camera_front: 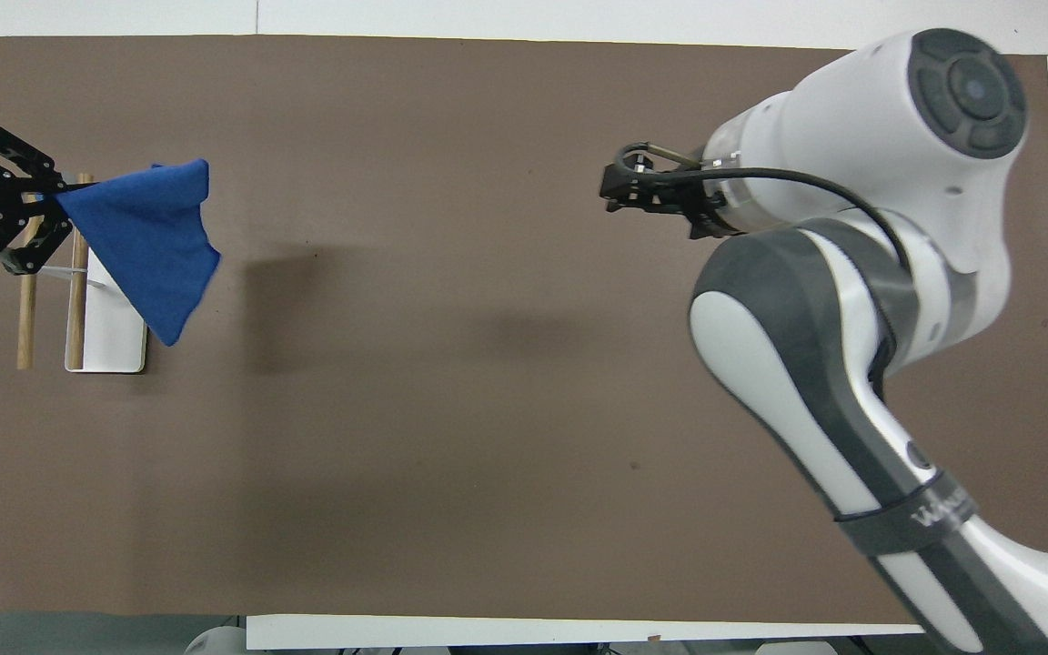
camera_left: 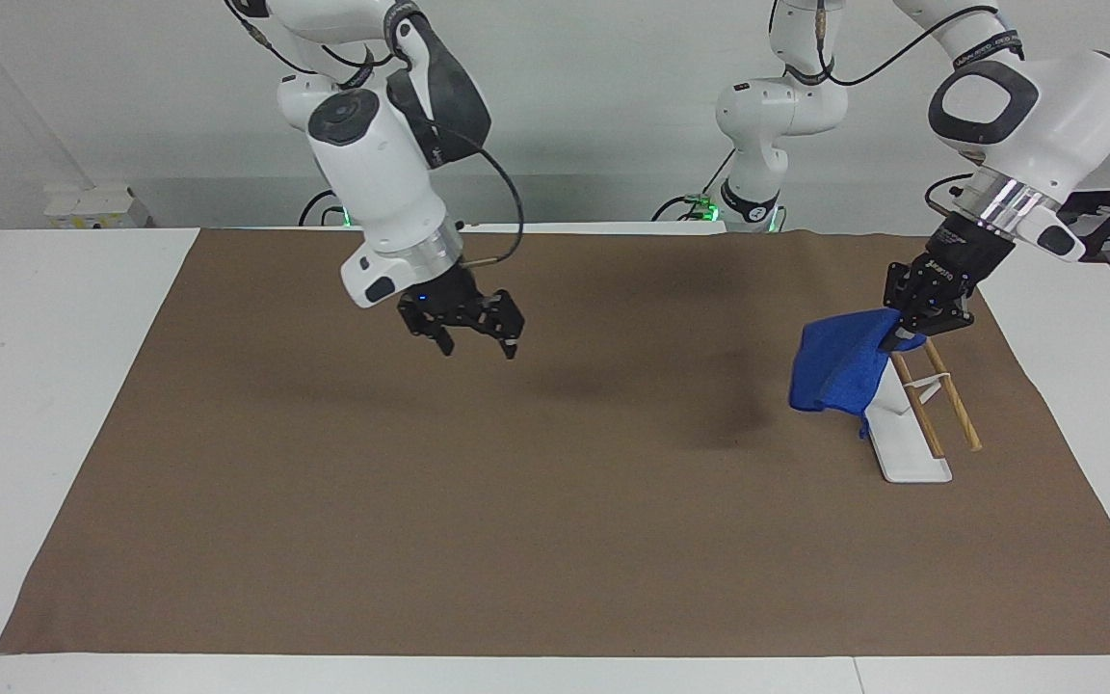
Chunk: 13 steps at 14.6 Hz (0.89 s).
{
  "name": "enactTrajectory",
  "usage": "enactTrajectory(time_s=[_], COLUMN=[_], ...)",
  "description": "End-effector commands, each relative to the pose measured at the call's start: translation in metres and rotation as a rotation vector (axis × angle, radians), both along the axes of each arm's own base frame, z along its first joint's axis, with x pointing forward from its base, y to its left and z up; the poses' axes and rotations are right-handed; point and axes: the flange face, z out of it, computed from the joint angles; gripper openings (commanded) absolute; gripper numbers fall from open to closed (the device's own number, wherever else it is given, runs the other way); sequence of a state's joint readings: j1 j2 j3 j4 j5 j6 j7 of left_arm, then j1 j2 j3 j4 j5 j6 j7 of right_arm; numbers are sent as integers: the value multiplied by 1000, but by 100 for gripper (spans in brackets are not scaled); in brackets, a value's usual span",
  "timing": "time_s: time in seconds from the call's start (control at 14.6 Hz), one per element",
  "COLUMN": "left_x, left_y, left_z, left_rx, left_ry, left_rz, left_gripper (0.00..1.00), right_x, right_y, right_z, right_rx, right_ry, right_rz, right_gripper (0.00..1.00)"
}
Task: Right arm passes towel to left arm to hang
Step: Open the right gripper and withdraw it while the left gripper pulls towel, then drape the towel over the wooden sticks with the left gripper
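Brown mat (camera_left: pixel 516 501) covers white table (camera_left: pixel 35 386), apparently paper.

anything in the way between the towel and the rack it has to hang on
Nothing visible does. The left tool holds the towel by one corner right over the rack, and the cloth hangs beside its wooden rods. The right tool is open over the mat, away from them.

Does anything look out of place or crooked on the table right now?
Nothing stands out. The towel hangs bunched from the left end effector over the rack, not yet draped. The right end effector is moving away, open, over the mat.
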<state>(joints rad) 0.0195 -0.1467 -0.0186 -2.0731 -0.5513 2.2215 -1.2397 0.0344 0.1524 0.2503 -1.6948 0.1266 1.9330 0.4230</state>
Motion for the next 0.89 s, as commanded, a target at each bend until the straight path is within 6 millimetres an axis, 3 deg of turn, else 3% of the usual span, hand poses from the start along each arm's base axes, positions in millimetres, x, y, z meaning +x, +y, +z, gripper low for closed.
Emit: enactTrajectory(time_s=[0.0,0.21,0.34,0.55,0.82], left_x=[-13,-18,-20,-25,-18], left_y=[26,68,91,121,141], left_z=[-19,-39,-40,-40,-34], left_rx=[67,117,145,180,253], left_ry=[-65,-79,-102,-129,-221], left_rz=[-12,-41,-56,-71,-10], left_gripper=[0,0,0,0,0], right_x=[-4,-7,-16,-30,-35], right_y=[-81,-173,-208,-216,-217], right_z=[0,16,33,58,60], right_rx=[-93,-107,-110,-116,-141], right_ry=[46,37,19,-3,12], right_rz=[118,124,119,115,124], right_gripper=[99,99,99,99,99])
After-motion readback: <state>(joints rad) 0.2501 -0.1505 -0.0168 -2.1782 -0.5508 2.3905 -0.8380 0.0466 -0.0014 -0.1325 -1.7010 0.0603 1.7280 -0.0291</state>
